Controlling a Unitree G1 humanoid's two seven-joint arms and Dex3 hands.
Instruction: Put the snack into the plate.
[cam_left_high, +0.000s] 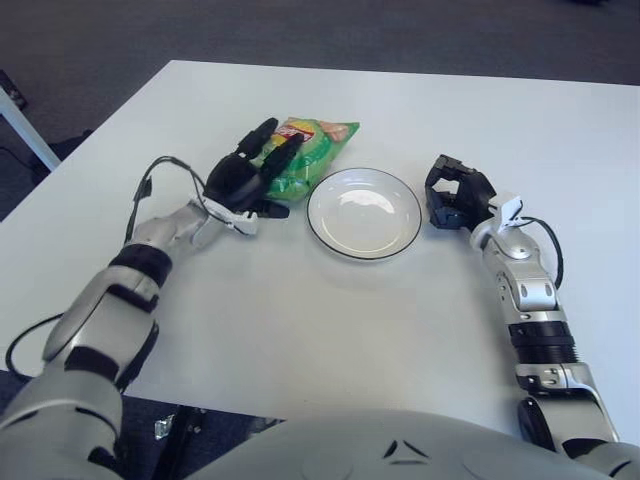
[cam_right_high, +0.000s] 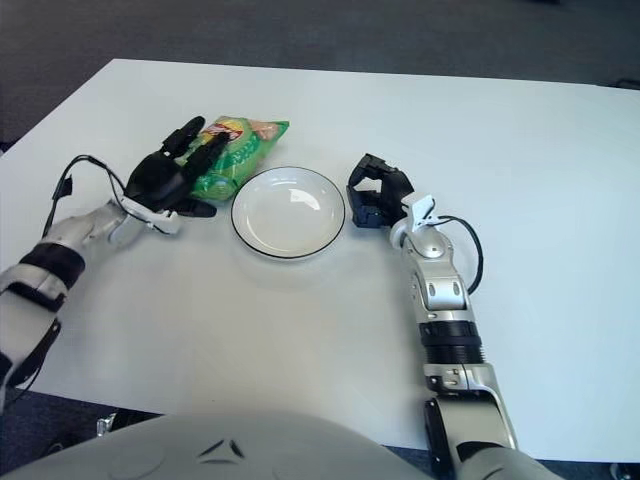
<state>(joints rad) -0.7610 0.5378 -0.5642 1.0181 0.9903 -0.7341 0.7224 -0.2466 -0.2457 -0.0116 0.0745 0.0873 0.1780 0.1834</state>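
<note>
Step in hand: grasping the snack (cam_left_high: 305, 158); transfer to the plate (cam_left_high: 362, 212) not yet begun.
Snack: green bag lying flat on the tabletop (cam_left_high: 330, 320), just beside the plate's far-left rim; it appears clear of the dish, though contact at the rim cannot be ruled out.
Plate: white with a dark rim, empty, sitting between the two hands.
Left hand (cam_left_high: 250, 180): set over the near-left end of the snack, two fingers (cam_left_high: 288, 153) laid across its top, thumb low at the near side. Fingers are still spread open; the bag is not yet held.
Right hand (cam_left_high: 456, 193): just to the right of the plate, fingers curled, holding nothing; idle.
Next move: close the left fingers and thumb on the bag, lift it off the tabletop, carry it a short way right and toward the robot, over the rim, and release above the plate's centre.
Caution: the bag is soft and slick; a weak pinch may let it slide out or push the plate aside.
</note>
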